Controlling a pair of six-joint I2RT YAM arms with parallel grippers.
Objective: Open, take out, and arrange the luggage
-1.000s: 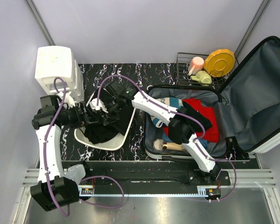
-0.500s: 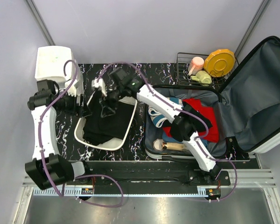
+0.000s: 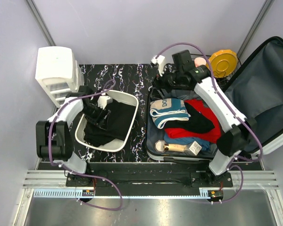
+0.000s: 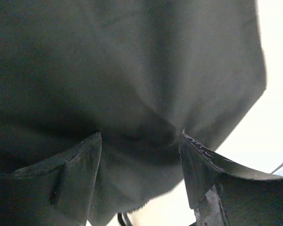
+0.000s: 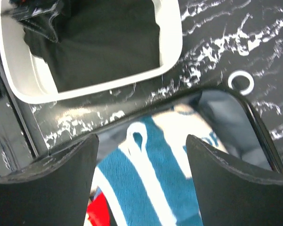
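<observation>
The luggage (image 3: 269, 94) lies open on the right with its lid leaning back. Its lower half holds a blue-and-white towel (image 3: 169, 112), a red garment (image 3: 210, 127) and a black garment (image 3: 200, 120). My right gripper (image 3: 161, 84) hangs open over the case's back left corner. In the right wrist view the right gripper (image 5: 141, 139) has the towel (image 5: 146, 174) below it and nothing in its jaws. My left gripper (image 3: 96, 113) sits low in the white tub (image 3: 133, 101). In the left wrist view the left gripper (image 4: 141, 136) stands with jaws apart, pressed into black cloth (image 4: 132, 70).
A white drawer unit (image 3: 56, 70) stands at the back left. A wire rack (image 3: 185, 70) at the back holds a yellow plate (image 3: 221, 62) and a pink cup (image 3: 198, 63). A small white ring (image 5: 240, 81) lies on the marble top beside the case.
My right arm swung from the tub to the suitcase's back left corner and its jaws opened, leaving the black garment in the tub. My left gripper moved down onto that garment.
</observation>
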